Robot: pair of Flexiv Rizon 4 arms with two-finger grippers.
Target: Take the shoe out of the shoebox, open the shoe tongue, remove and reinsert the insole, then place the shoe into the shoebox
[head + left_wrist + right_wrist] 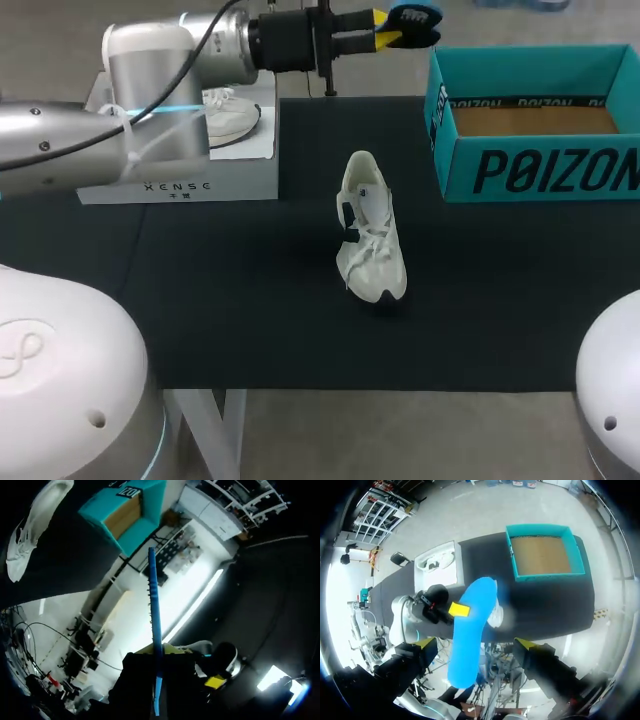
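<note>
Pinching the blue insole [418, 20] between its yellow tips, the left claw [388, 30] has it up over the far edge of the black table [250, 320]! The white shoe [372, 240] stands upright, robot-side of that claw. The open teal shoebox [535, 150] sits to the claw's right. The right claw [476, 643] is spread wide, gripping nothing.

Left gripper [384, 36] clamped on insole [416, 18]; right gripper [476, 646] spread wide
</note>
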